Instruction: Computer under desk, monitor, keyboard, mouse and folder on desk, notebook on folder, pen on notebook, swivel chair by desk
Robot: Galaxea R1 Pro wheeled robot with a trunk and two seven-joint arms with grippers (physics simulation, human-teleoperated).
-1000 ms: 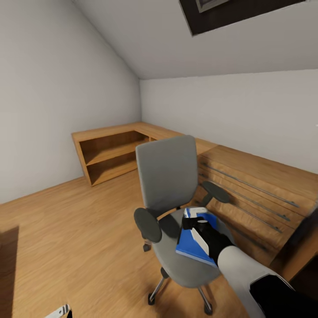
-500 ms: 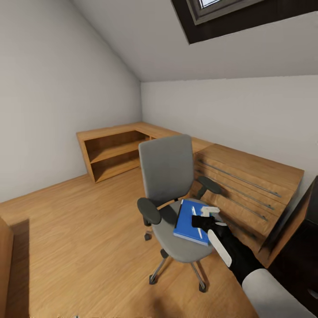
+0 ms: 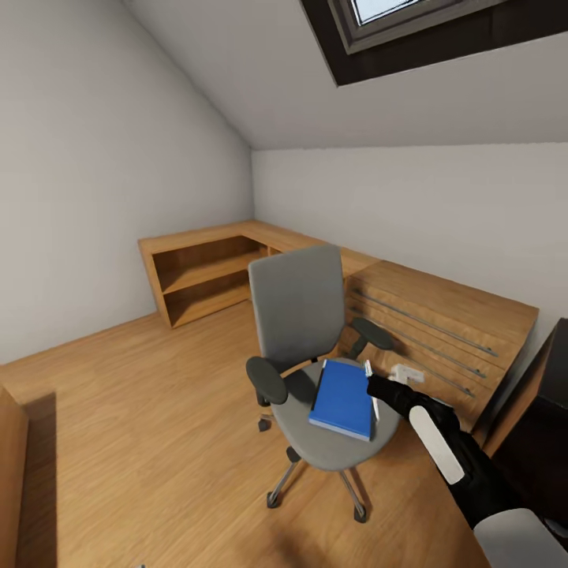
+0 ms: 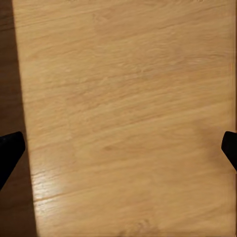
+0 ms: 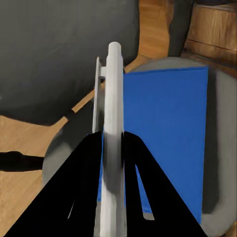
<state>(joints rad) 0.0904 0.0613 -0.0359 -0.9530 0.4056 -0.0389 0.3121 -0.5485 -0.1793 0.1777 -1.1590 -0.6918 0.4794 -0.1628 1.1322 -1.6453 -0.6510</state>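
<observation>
The grey swivel chair [image 3: 298, 308] stands on the wood floor in front of a wooden dresser. The blue folder [image 3: 343, 398] lies flat on its seat. My right gripper [image 3: 377, 385] hovers at the folder's right edge, shut on the slim white pen [image 5: 112, 123]. In the right wrist view the pen stands between the black fingers [image 5: 84, 168], with the folder [image 5: 168, 133] just beyond them. My left gripper [image 4: 118, 148] is open over bare floor, its two black fingertips far apart.
A light wooden dresser [image 3: 442, 323] stands behind the chair, and a low wooden shelf unit [image 3: 205, 272] fills the corner. A dark piece of furniture [image 3: 544, 418] cuts in at the right edge. Open plank floor [image 3: 142, 410] stretches to the left. A skylight [image 3: 410, 16] is overhead.
The camera has pulled back and up, so the whole view shifted. My right gripper, with the pen, has moved from over the folder to its right edge.
</observation>
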